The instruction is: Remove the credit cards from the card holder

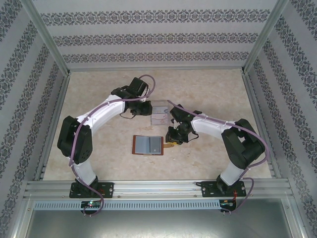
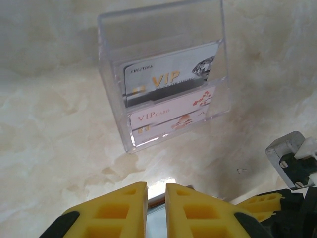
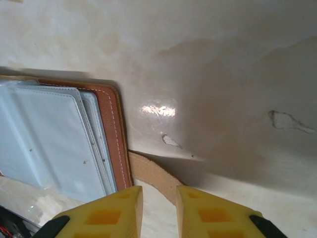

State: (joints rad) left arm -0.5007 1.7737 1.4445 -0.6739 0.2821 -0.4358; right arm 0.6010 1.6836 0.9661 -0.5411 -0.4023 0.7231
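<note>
The wallet (image 1: 148, 145) lay open and flat on the table (image 1: 208, 94), nearest the arm bases and roughly midway between them, grey-blue pockets upward inside a brown border. Its strap (image 3: 148, 171) ran out from the right edge, and the right gripper (image 1: 174, 141) was set low at that strap's end. Seen from the right wrist, the right gripper (image 3: 158, 191) had its yellow fingers (image 3: 111, 213) close together with a narrow gap, and the strap passed into that gap and under one finger; I could not tell whether it was pinched or merely straddled. The wallet (image 3: 59, 139) sat just left of those fingers. Further out stood a clear rack (image 1: 159, 113), upright, with the left gripper (image 1: 143, 108) just beside it. From the left wrist, the rack (image 2: 163, 29) held a grey card (image 2: 168, 74) in a rear slot and a pale card (image 2: 171, 110) in the slot in front, both on edge. The left gripper (image 2: 156, 186) was near the rack and apart from it, fingers almost together; whether anything sat between them could not be determined.
</note>
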